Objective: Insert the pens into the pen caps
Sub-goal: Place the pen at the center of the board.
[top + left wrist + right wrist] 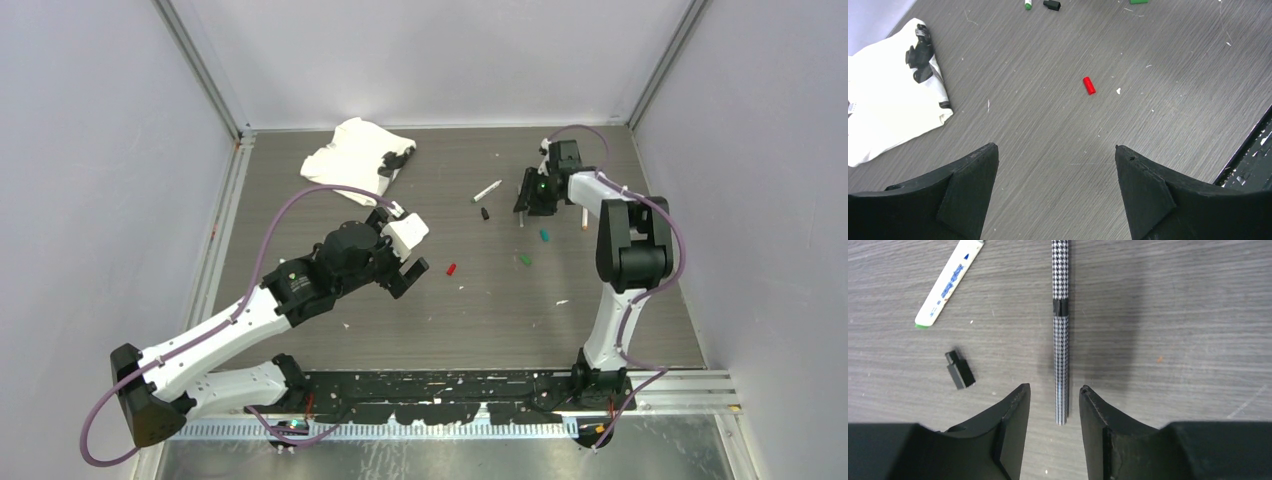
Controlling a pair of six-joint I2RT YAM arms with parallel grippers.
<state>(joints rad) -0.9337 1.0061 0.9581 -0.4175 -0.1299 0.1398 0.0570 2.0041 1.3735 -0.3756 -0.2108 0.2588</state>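
Nearest the viewer, a black mounting rail (440, 385) runs along the near edge of the grey wood-grain table (480, 330) and carries both arms. Toward the far-left corner lies a crumpled white cloth with black print (350, 155).

Right of it, the left gripper (1056, 152) hangs over the table's middle, its jaws spread wide with nothing between them. A stubby red plastic pen cap (1089, 85) lies just ahead of it, untouched.

Further right, toward the far edge, a white-barrelled marker pen with blue print (948, 285) and a small black plastic cap (960, 371) rest near each other, apart. A teal cap (544, 236) and a green cap (524, 260) lie closer to the middle.

Rightmost, the right gripper (1054, 390) straddles one end of a slim pen patterned in black-and-white houndstooth (1060, 340), which seems to lie flat on the table. Its jaws stand narrowly apart, with table showing on each side of the barrel, so nothing is held.

To grasp well, the jaws should probably close squarely across the barrel, leaving the writing end free to meet a cap. A round, slim barrel may roll if pinched off-centre. Which end is the tip cannot be told.
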